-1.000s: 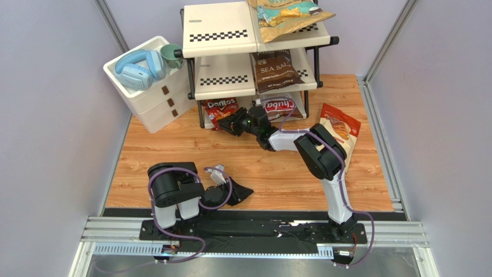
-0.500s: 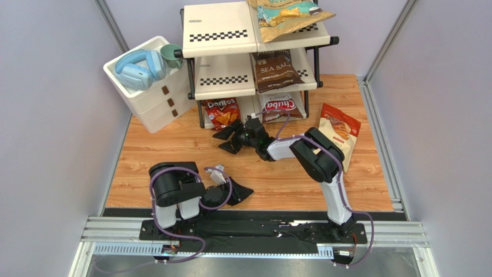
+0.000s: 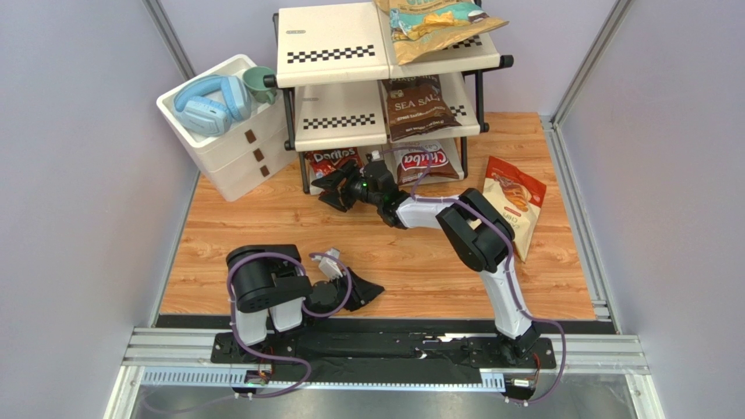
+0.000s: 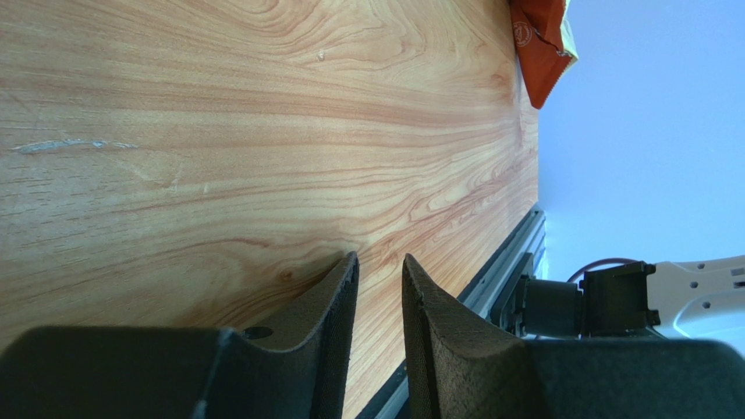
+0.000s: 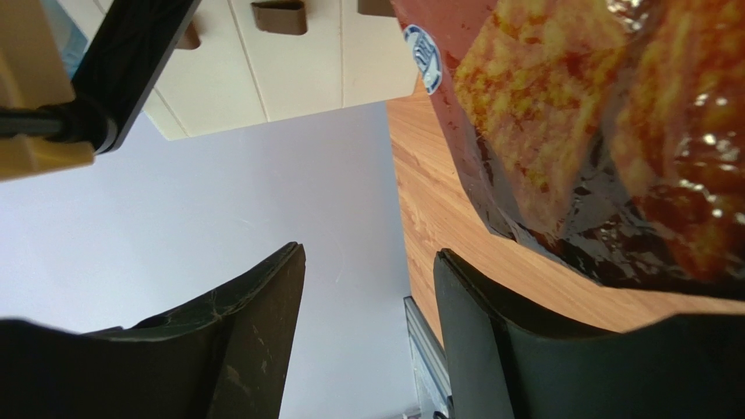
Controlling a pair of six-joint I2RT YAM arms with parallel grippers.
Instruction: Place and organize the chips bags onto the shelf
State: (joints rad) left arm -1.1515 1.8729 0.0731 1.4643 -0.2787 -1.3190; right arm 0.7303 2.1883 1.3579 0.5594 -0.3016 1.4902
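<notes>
White drawer box [image 3: 234, 166] far left on wooden table [image 3: 262, 236]; blue headphones [image 3: 208, 105], perhaps mug [image 3: 260, 85], atop.

Four on shelf [image 3: 332, 44]: tan-teal bag [image 3: 435, 22] top, Sea Salt [image 3: 418, 106] middle, Doritos [image 3: 329, 159] and Chuba [image 3: 428, 161] bottom (cream-red bag [image 3: 511, 196] flat outside, right).

Overhead, my right fingers [image 3: 332, 183] mask the lower half of the Doritos bag [image 3: 333, 159] on the shelf [image 3: 337, 39]; the view's top edge crops the tan-and-teal bag [image 3: 433, 30].

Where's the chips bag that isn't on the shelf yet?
In the top view, the orange-and-cream bag lies on the table at the right, just right of the right arm and the shelf.
</notes>
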